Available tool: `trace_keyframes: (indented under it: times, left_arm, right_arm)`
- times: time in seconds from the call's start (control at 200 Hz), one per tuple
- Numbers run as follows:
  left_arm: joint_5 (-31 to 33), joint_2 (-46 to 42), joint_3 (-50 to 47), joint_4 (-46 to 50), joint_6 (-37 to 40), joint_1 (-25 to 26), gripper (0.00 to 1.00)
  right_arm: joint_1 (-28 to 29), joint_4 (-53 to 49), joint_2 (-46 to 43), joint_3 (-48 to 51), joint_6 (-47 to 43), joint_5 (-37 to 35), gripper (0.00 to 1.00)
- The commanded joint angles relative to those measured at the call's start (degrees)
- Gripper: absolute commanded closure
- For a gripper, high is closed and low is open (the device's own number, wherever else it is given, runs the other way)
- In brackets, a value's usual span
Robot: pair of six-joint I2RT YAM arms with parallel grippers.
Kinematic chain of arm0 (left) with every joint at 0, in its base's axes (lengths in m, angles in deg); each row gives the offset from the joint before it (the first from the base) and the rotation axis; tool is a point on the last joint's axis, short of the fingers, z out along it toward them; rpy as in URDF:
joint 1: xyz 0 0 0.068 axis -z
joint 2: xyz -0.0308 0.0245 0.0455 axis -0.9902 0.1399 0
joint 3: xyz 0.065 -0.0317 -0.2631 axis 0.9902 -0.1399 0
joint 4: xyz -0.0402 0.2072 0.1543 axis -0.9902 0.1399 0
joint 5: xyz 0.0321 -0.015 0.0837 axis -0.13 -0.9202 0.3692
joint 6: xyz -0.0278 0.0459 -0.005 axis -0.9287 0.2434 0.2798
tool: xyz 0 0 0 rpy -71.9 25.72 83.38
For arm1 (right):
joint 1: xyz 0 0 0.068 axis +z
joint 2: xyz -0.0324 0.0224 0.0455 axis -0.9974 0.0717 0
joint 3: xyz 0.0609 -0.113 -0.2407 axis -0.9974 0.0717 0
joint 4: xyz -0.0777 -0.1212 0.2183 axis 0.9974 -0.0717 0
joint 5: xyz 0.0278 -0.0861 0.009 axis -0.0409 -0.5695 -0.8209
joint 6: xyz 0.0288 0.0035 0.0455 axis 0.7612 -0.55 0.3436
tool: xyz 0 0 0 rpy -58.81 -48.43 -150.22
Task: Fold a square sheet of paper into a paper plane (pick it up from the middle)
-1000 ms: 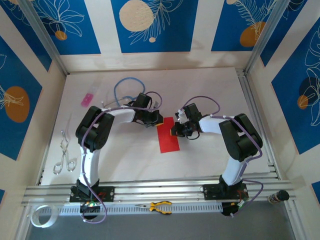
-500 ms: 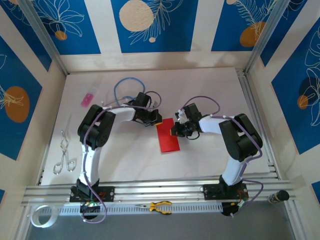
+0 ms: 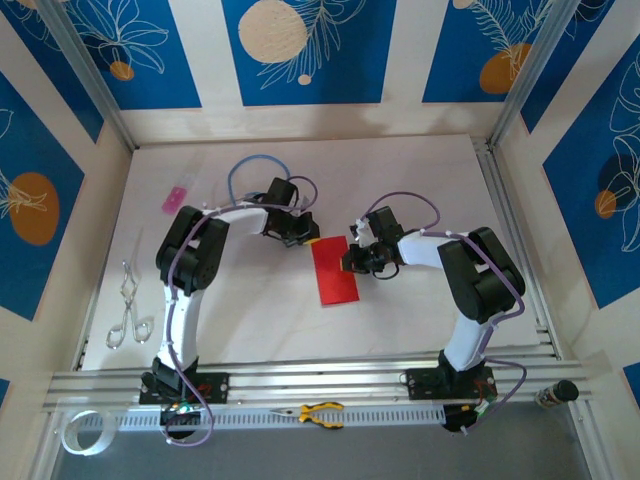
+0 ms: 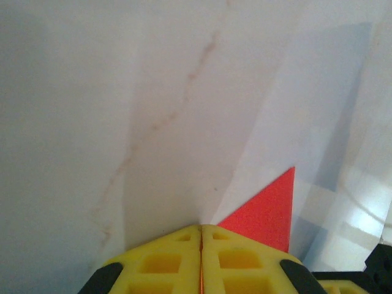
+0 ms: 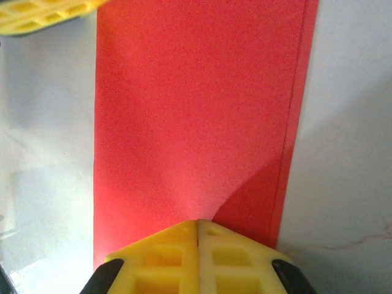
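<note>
- Red paper lies mid-table as a long, narrow strip with no pointed tip, so it is probably only folded in half and the plane is far from done.
- Top view: the left gripper has backed off far-left over the last second and now sits at the strip's far left corner. The strip has hardly shifted.
- The right gripper stays put at the strip's right edge.
- My guess is that the left is tugging or lifting that corner to start a diagonal fold while the right pins the strip.
- Left wrist view: the yellow fingers are pressed together with a thin red line in the seam, so they are pinching paper. A red corner pokes out to the right.
- Right wrist view: the shut fingertips press on the paper and the paper dimples towards them. The other arm's yellow finger shows far left.
- Around: a pink item and a blue cable far left, scissors at the left, pliers on the near rail. All are well apart, with nothing in the fold's way.
- Risk: opposing pulls could tear or skew the thin paper.
</note>
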Motion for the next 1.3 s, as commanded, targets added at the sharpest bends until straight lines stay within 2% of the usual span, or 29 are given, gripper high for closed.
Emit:
trace_keyframes:
  times: [0.0, 0.25, 0.485, 0.65, 0.87, 1.091, 1.296]
  left_arm:
    - [6.15, 2.35, 1.91, 3.37, 0.46, -2.10, 0.90]
    - [8.22, 1.64, 4.98, 7.32, 2.07, -2.18, 0.91]
    - [5.95, -4.34, 5.64, 8.33, 5.28, -1.98, 0.86]
    - [1.87, -8.70, 3.41, 7.34, 5.68, -0.24, 0.86]
    - [-3.09, -10.30, -2.79, 4.41, 4.33, 3.40, 0.88]
    - [-4.24, -9.41, -9.34, -0.38, 2.82, 5.03, 0.88]
    - [-1.22, -7.64, -13.24, -2.08, 2.74, 5.27, 0.89]
  right_arm:
    - [0.27, -6.59, 2.26, 1.34, -1.14, -2.67, 1.00]
    - [0.25, -6.61, 2.24, 1.42, -1.13, -2.80, 1.00]
    - [0.27, -6.51, 2.24, 1.42, -1.09, -2.80, 1.00]
    - [0.27, -6.50, 2.24, 1.42, -1.10, -2.85, 1.00]
    - [0.27, -6.60, 2.32, 1.33, -1.06, -3.06, 1.00]
    - [0.27, -6.72, 2.33, 1.33, -1.03, -2.98, 1.00]
    - [0.26, -6.82, 2.42, 1.22, -1.06, -2.96, 1.00]
